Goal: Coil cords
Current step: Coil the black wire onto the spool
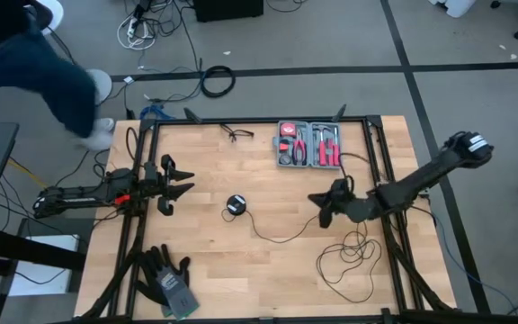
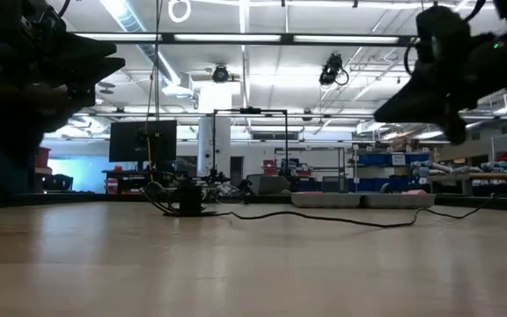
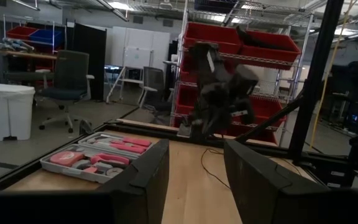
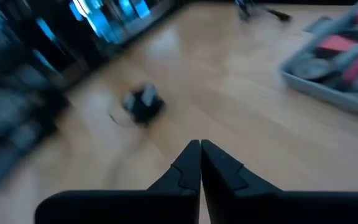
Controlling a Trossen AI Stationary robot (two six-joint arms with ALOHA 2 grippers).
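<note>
Above the bench's right half, the right hand (image 1: 323, 216) hung clear of the wood with its two dark fingers pressed together and nothing between them, as its own wrist view showed (image 4: 200, 163). Near the left edge the left hand (image 1: 187, 188) hovered with its fingers (image 3: 258, 180) parted and empty. Between the two hands, on the bare wood, lay the cord's small round puck (image 1: 235, 205); its thin black cord (image 1: 281, 238) ran from there toward the right and ended in loose, tangled loops by the front right corner.

The bench (image 1: 241, 270) was pale, smooth wood planking inside a dark metal frame. At its back edge sat a grey tool tray (image 1: 309, 144) with red-handled tools, and beside that a small black wire item (image 1: 237, 134). A pair of dark gloves (image 1: 167, 278) lay at the front left corner. Grey floor surrounded the bench, with a coiled thicker cable (image 1: 217, 81) behind it and a person's leg (image 1: 52, 76) cut off at the back left. The right wrist view was blurred.
</note>
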